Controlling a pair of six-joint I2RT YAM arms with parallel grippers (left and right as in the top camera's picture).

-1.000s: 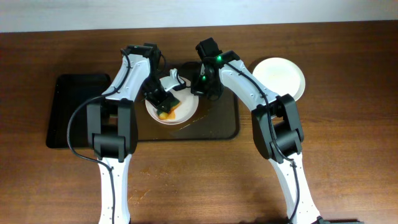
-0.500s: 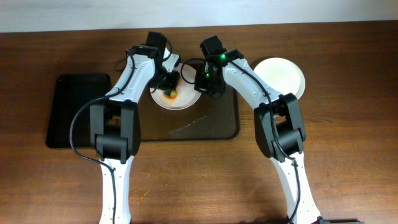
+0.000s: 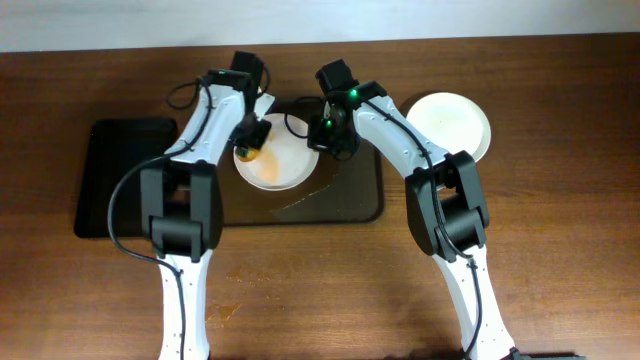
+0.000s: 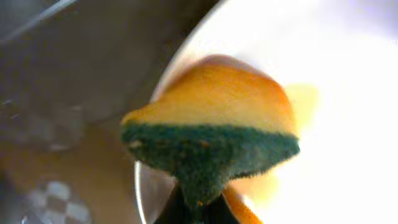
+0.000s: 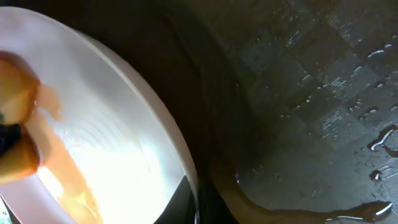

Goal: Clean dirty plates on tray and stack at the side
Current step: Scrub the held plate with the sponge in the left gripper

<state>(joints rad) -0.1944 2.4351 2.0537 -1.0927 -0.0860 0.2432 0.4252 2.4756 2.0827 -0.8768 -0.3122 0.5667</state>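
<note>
1. Orange sauce film covers a small part of the dirty plate (image 3: 278, 165). The plate sits on the brown tray (image 3: 350, 195), at its left end
2. left gripper (image 3: 250, 138) is pinching the sponge (image 4: 211, 124), yellow foam over green scrub face. The sponge is moving at the plate's left rim and I can't confirm it's touching the surface
3. right gripper (image 3: 322, 140) is clamped onto the plate's right rim, and I read that as bracing it for the scrub
4. Step in hand is scrubbing plate one, and it's not done because the smear is plainly there in both wrist views
5. clean plate (image 3: 450, 120) sits on the table right of the tray, likely the stack spot
6. Next move: drag the sponge inward across the smear while the right hold stays firm. The tray is wet (image 5: 323, 106), so I'd expect the plate to slide if that hold loosens
</note>
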